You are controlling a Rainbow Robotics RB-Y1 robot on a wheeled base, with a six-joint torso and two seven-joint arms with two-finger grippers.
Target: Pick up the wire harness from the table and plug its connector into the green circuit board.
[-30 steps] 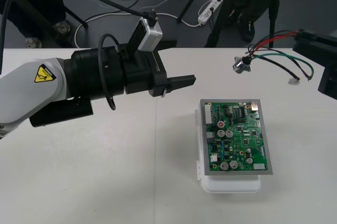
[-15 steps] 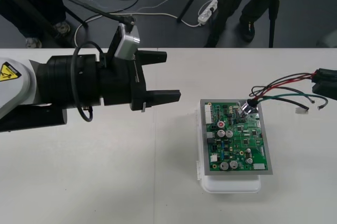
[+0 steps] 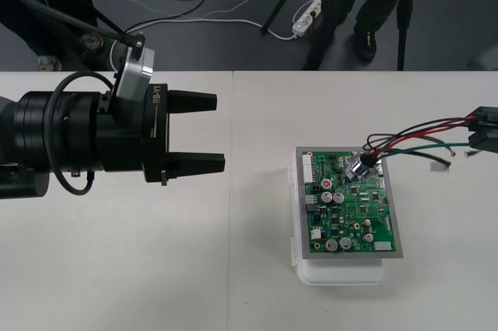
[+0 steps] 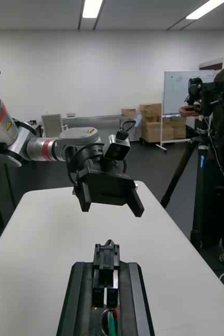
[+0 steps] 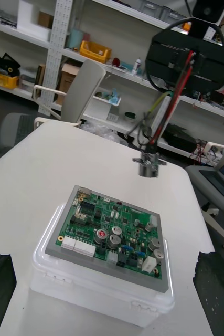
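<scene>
1. Pale bench (image 3: 117,269) runs across under both arms, and the green circuit board (image 3: 352,205) sits on its white base (image 3: 342,272) toward my right side.
2. My right claw (image 3: 478,132) is clamped on the wire harness (image 3: 412,144). In the right wrist view the black plug (image 4: 106,257) sits pinched between its jaws.
3. From that claw the wires run leftward through the air. The round metal socket (image 3: 358,167) dangles over the board's far right corner, and in the left wrist view it seems to hang clear of it.
4. My left claw (image 3: 220,132) is spread wide and empty, well left of the board and pointing at it.
5. I judge both claws about equally far from the board. The plug must come left and down to the board.
</scene>
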